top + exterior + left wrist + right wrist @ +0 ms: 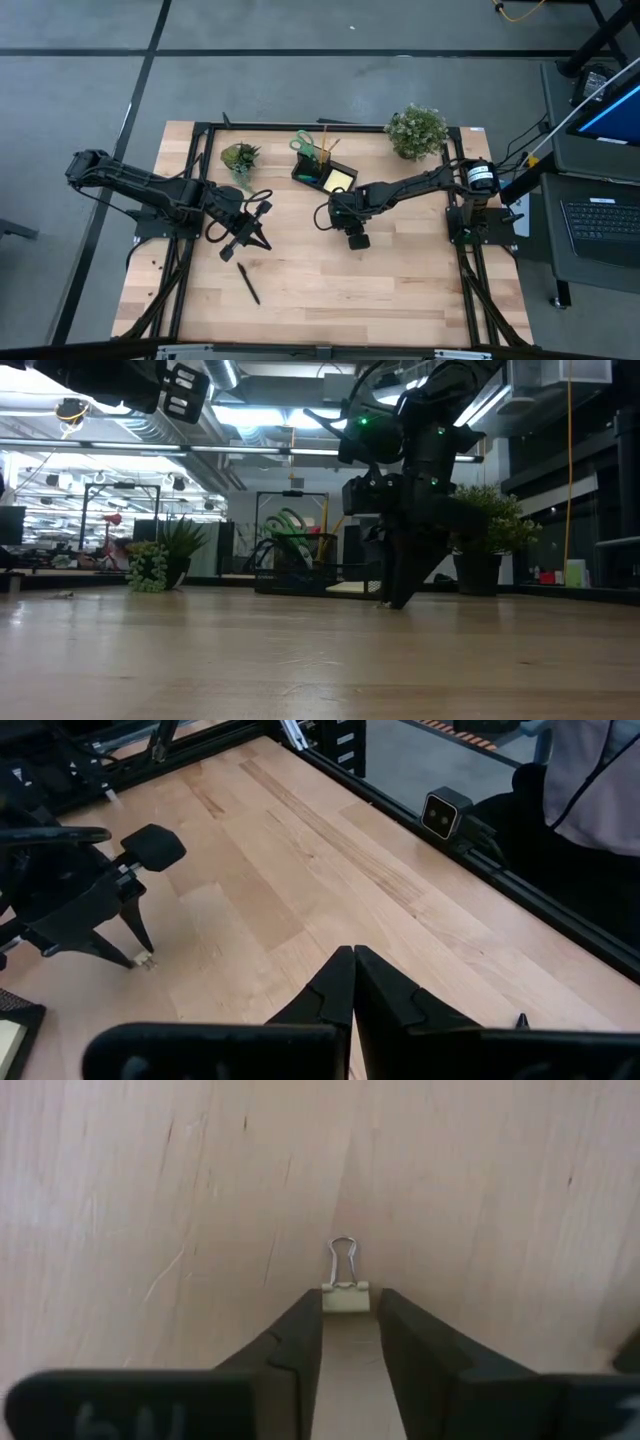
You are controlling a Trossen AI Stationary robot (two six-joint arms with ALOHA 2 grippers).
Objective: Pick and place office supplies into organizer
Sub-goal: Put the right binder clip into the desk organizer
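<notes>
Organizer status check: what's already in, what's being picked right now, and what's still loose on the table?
Done: the organizer already holds the green-handled scissors, pencils and a yellow sticky-note pad. In hand: the right gripper is down at the table, its fingers flanking a small binder clip. Left: a black pen lies loose near the left gripper, which is shut and empty.

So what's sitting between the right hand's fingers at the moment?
The right wrist view shows a small pale binder clip with wire handles between the fingertips of the right hand, lying on the bare wooden table. Nothing else lies in that gap.
</notes>
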